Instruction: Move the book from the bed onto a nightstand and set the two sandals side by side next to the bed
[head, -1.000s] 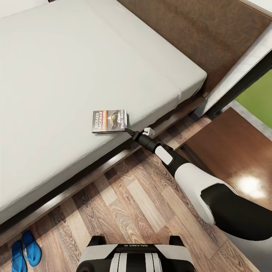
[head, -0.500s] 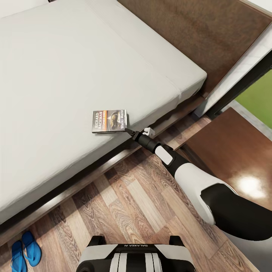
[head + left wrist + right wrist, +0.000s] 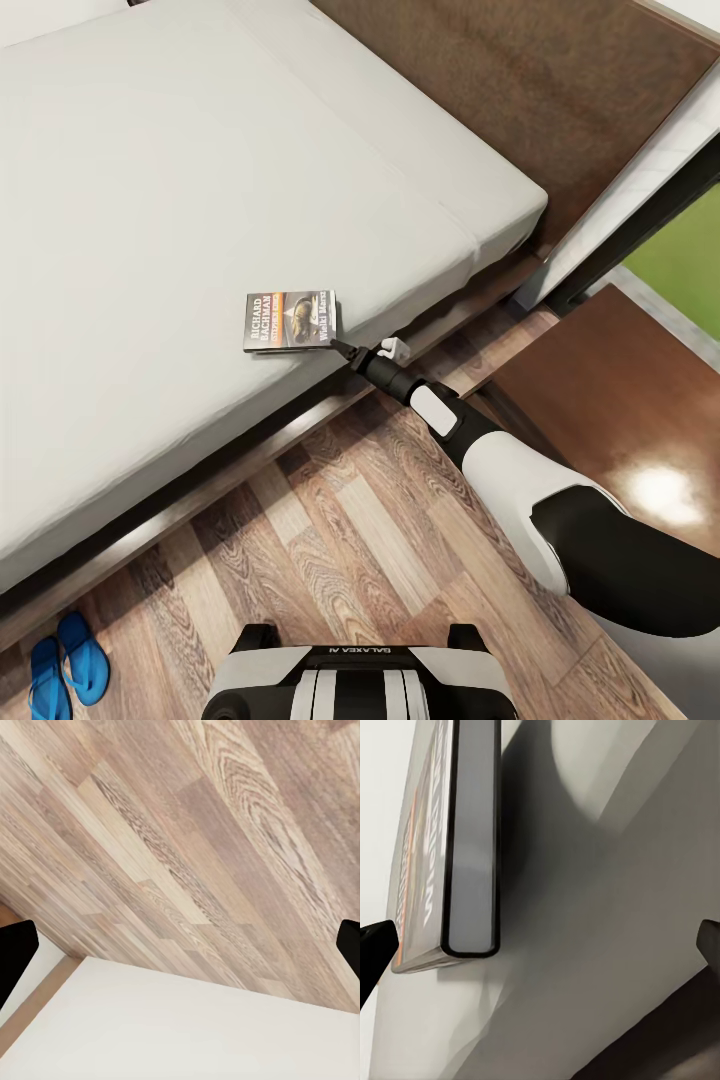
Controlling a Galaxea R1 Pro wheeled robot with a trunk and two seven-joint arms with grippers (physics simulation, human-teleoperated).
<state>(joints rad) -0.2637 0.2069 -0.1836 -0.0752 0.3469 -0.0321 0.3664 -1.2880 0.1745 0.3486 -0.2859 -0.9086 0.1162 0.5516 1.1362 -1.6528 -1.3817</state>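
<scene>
Bedroom, one moment, contents as seen

- Bed (image 3: 150, 180): light grey mattress on a dark brown platform frame, taking up the far left of the head view; headboard at far right
- Book (image 3: 291, 320): dark paperback with "RICHARD" lettering, lying flat on the mattress near its right-hand near edge. In the right wrist view the book (image 3: 457, 862) is seen edge-on, resting on the grey mattress
- Right tool (image 3: 338, 346): at the end of the outstretched right arm, tip at the near right corner of the book, at the mattress edge. In the right wrist view the right tool (image 3: 540, 945) has its two dark fingertips at opposite borders of the frame, spread wide, the book's end between them; contact cannot be told
- Left tool (image 3: 180, 945): fingers spread wide, over wood-plank floor and a white panel
- Sandals (image 3: 66, 662): bright blue pair, side by side on the floor (image 3: 350, 530), near left, close beside the bed frame
- Nightstand (image 3: 610, 400): glossy dark brown top, right of the bed, near the window
</scene>
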